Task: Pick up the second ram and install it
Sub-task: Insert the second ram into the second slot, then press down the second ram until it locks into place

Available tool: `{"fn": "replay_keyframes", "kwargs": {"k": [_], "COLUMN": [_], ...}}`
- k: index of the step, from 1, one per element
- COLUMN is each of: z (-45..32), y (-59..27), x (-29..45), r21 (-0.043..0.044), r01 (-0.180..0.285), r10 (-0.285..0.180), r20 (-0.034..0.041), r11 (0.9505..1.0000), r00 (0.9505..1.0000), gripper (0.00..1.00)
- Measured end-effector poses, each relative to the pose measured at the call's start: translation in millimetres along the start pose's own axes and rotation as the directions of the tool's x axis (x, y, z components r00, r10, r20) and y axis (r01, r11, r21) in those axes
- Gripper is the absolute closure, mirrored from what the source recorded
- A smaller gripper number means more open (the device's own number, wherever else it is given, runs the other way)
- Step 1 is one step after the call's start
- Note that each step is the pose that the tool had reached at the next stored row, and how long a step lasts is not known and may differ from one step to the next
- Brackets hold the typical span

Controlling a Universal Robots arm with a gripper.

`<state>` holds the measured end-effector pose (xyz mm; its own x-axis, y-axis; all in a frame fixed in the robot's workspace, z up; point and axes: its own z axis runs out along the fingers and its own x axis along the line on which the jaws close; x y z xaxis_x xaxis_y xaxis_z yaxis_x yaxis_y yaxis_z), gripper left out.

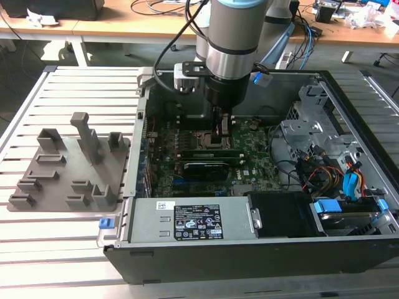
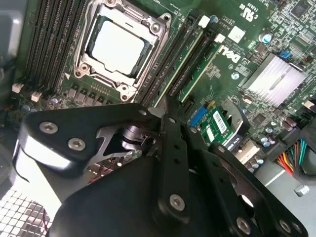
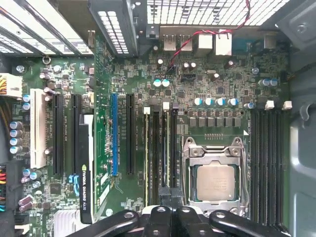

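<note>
The second ram (image 3: 167,148) is a narrow green stick standing in a slot beside the CPU socket (image 3: 214,180), with a white latch at its far end. It also shows in the second wrist view (image 2: 186,69). My gripper (image 1: 222,128) hangs low over the motherboard (image 1: 249,165), inside the open computer case. In both wrist views the gripper (image 3: 170,193) is shut, its fingertips (image 2: 165,104) pressed together right over the near end of that stick. Whether they touch it I cannot tell. A second green stick (image 3: 146,153) stands two slots further from the socket.
The grey holder tray (image 1: 68,168) lies on the slatted table at the exterior view's left. A graphics card (image 3: 84,163) sits in an expansion slot. A metal drive cage (image 1: 312,124) and bundled cables (image 1: 324,171) crowd the exterior view's right. The power supply (image 1: 193,221) spans the case front.
</note>
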<state>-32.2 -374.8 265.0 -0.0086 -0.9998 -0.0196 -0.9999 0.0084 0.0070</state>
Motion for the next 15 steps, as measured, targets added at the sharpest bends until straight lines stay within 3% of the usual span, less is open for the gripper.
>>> {"fn": "replay_keyframes", "kwargs": {"k": [7,8,11,12,15], "z": [-0.5,-0.5,2.5,7.1,20.9], "y": [-3.1,-7.6,-40.8,-46.1,-49.2], "x": [0.1,-0.1,-0.3,0.0,0.4], "r21": [-0.0003,-0.0003,-0.0077,-0.0089,-0.009], "r01": [0.0,0.0,0.0,0.0,0.0], "r10": [0.0,0.0,0.0,0.0,0.0], "r20": [-0.0006,-0.0009,-0.0035,-0.0034,-0.0035], "r11": [1.0,1.0,1.0,1.0,1.0], "r00": [1.0,1.0,1.0,1.0,1.0], "gripper": [0.89,0.89,0.89,0.89,0.89]}}
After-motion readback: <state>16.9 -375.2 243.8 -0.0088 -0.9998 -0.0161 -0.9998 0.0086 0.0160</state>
